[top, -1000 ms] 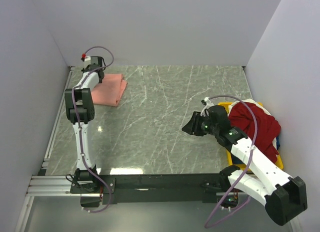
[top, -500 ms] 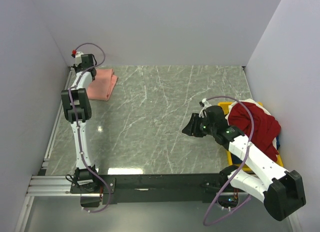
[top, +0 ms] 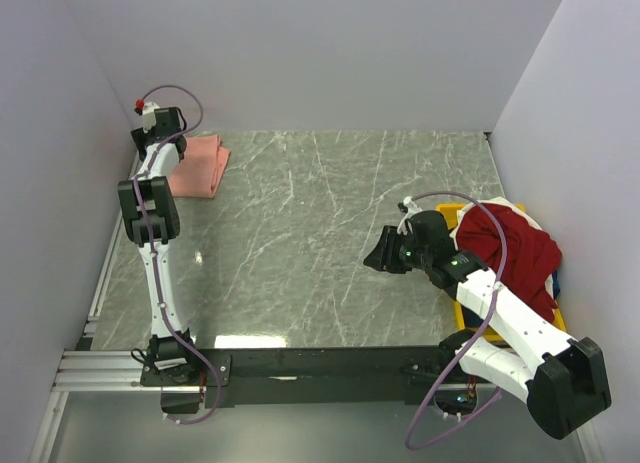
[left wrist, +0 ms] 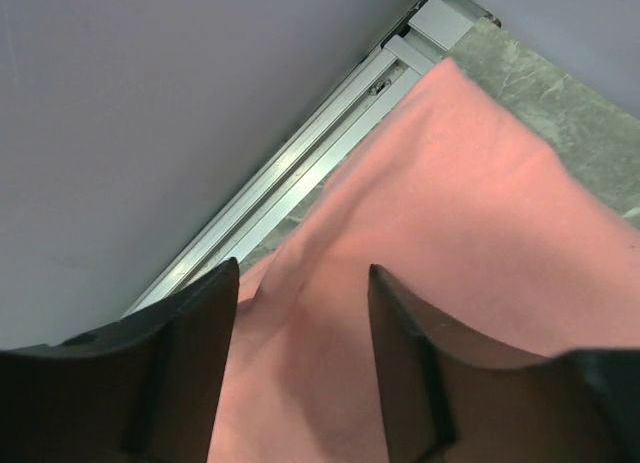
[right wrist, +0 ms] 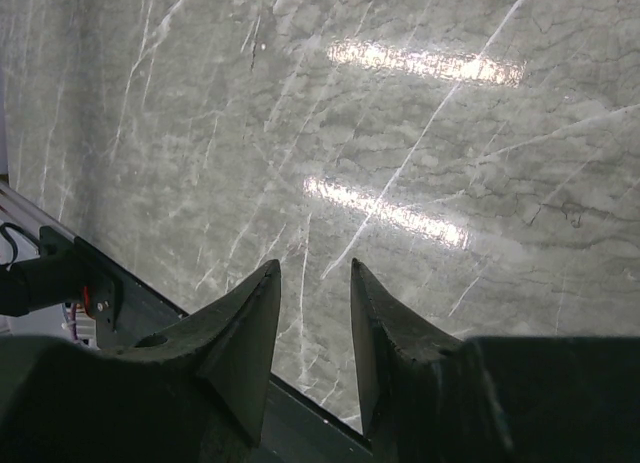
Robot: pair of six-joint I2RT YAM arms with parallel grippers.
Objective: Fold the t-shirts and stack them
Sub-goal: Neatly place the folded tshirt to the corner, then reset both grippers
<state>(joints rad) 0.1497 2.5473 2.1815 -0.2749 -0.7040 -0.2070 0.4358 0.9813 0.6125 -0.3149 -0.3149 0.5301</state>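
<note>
From above, the left arm [top: 150,208] reaches to the far left corner of the marble table [top: 320,213], its wrist over the left edge of the folded salmon-pink t-shirt [top: 200,165], which lies flat close to the left wall. On the right side, the deep red t-shirt [top: 510,248] is heaped on the yellow bin [top: 447,212], with a bit of dark blue cloth [top: 556,281] showing at its edge. The right gripper [top: 372,260] hangs just left of the bin over bare marble. In the left wrist view, the left gripper [left wrist: 300,273] has its fingers [left wrist: 205,323] apart, salmon cloth filling the gap, beside the metal rail [left wrist: 330,153] at the wall. In the right wrist view, the right gripper's fingers [right wrist: 255,313] stand slightly apart, holding nothing, above reflective marble.
</note>
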